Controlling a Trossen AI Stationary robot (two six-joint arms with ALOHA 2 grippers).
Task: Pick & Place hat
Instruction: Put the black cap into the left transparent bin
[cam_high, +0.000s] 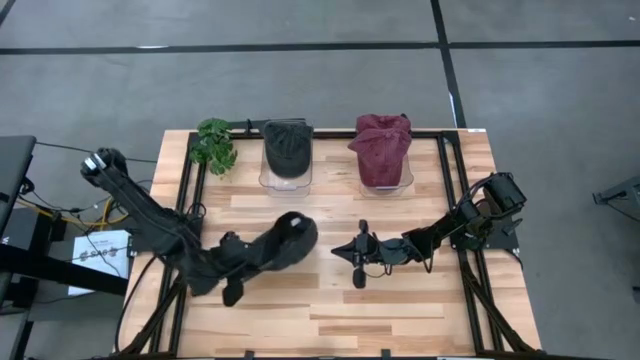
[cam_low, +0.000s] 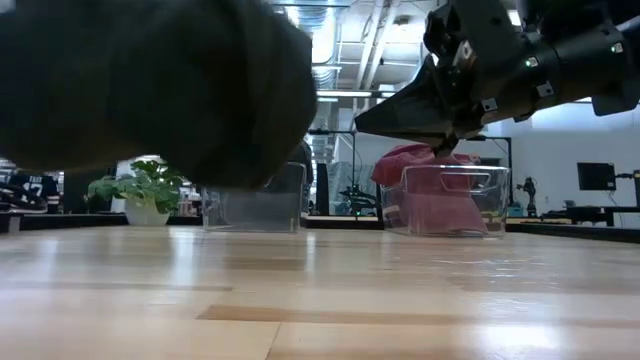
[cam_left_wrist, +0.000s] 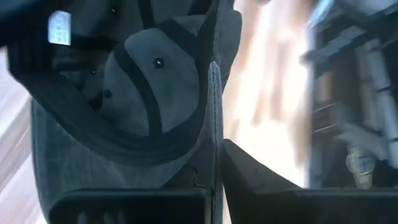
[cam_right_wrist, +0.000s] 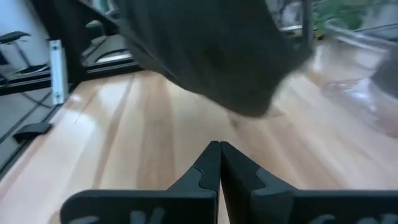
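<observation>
The left gripper (cam_high: 262, 250) is clamped tight on a dark grey cap (cam_high: 290, 238), which hangs clear of the wooden tabletop (cam_high: 330, 300) just ahead of its fingers (cam_left_wrist: 261, 186). The right gripper (cam_high: 345, 250) hovers beside the cap with its jaws pressed together and nothing between them. Well beyond both grippers, at the far edge, a second dark cap (cam_high: 287, 148) and a maroon cap (cam_high: 382, 148) sit on clear plastic stands (cam_high: 285, 182), with a small potted plant (cam_high: 213, 145) beside them.
</observation>
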